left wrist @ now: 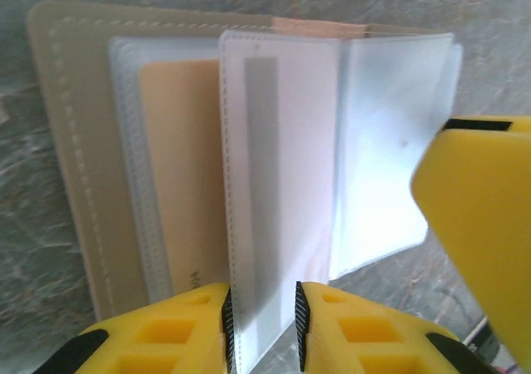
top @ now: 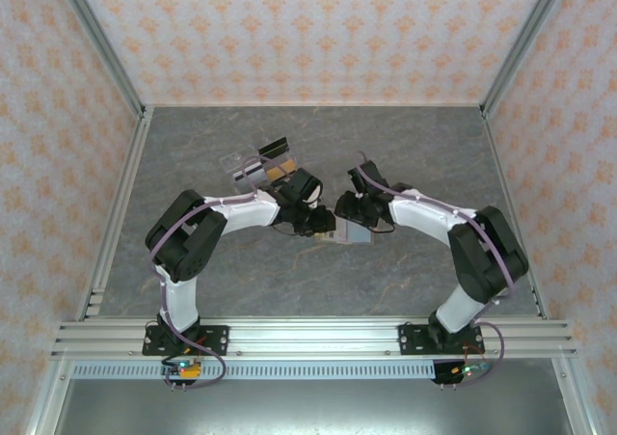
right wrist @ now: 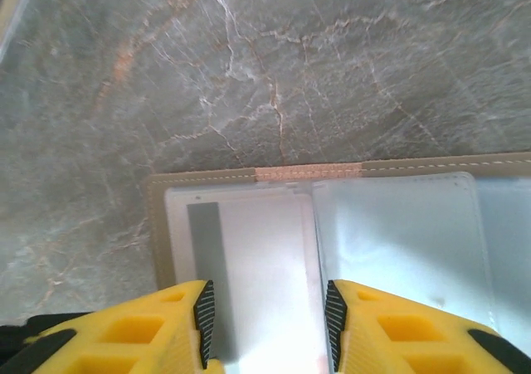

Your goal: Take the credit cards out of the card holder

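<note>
The card holder point(top: 359, 233) lies open on the table between both arms, its dull tan cover point(left wrist: 75, 142) point(right wrist: 207, 177) under clear plastic sleeves. A white card with a grey stripe point(left wrist: 282, 158) point(right wrist: 257, 250) sits in a sleeve that is lifted like a page. An orange card point(left wrist: 178, 167) rests in the sleeve beneath it. My left gripper point(top: 326, 225) point(left wrist: 261, 324) is open, and the lifted sleeve's lower edge stands between its pads. My right gripper point(top: 345, 206) point(right wrist: 265, 324) is open and straddles the white card from above. One of its yellow fingers point(left wrist: 477, 225) hangs over the empty right-hand sleeves.
A clear plastic tray point(top: 260, 165) with black and tan pieces sits just behind my left gripper. The grey marble tabletop point(top: 434, 146) is walled in by patterned panels and metal rails. Both wrists are crowded together over the holder.
</note>
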### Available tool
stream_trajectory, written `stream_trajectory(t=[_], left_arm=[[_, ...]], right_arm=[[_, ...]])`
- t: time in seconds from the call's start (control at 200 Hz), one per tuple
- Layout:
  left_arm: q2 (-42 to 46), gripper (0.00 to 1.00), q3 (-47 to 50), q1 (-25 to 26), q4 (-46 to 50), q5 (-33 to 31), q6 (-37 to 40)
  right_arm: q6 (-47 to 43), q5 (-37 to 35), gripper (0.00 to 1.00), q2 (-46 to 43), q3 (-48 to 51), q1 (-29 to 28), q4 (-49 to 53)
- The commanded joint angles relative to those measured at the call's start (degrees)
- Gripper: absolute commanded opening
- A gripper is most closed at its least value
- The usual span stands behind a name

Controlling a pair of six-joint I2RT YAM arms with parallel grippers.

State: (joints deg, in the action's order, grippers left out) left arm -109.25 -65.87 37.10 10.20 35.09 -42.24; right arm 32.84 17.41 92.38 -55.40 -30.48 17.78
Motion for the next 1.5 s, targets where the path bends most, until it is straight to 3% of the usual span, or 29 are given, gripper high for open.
stream_trajectory(t=[0.0,0.525,0.816,0.911,1.146,1.496], left_arm=[[1.30,0.29,1.23,0.55,-5.44,3.61,-2.16],[-3.54,0.43,-4.15,4.10,-10.67,4.39,-6.12],[-4.07,0.50,-4.87,4.08,-9.59,2.34,-6.19],[-2.49,0.49,-4.34,3.66,-6.95,0.07,-4.96],[-0.52,0.36,-2.69,2.20,-3.17,-6.20,-4.55],[-1.60,0.28,-2.47,2.99,-4.15,-8.52,-9.38]], right_arm=[[1.85,-3.14,0.43,-4.00,1.96,0.85,1.29],[5.63,-13.81,0.43,-16.50,7.73,2.97,3.10],[6.37,-13.69,0.43,-18.25,9.59,3.06,4.31],[5.12,-11.18,0.40,-17.59,9.44,3.06,4.14],[1.87,-5.18,0.27,-9.84,6.19,3.04,4.04],[-2.16,-5.19,0.24,0.13,2.84,3.06,4.61]])
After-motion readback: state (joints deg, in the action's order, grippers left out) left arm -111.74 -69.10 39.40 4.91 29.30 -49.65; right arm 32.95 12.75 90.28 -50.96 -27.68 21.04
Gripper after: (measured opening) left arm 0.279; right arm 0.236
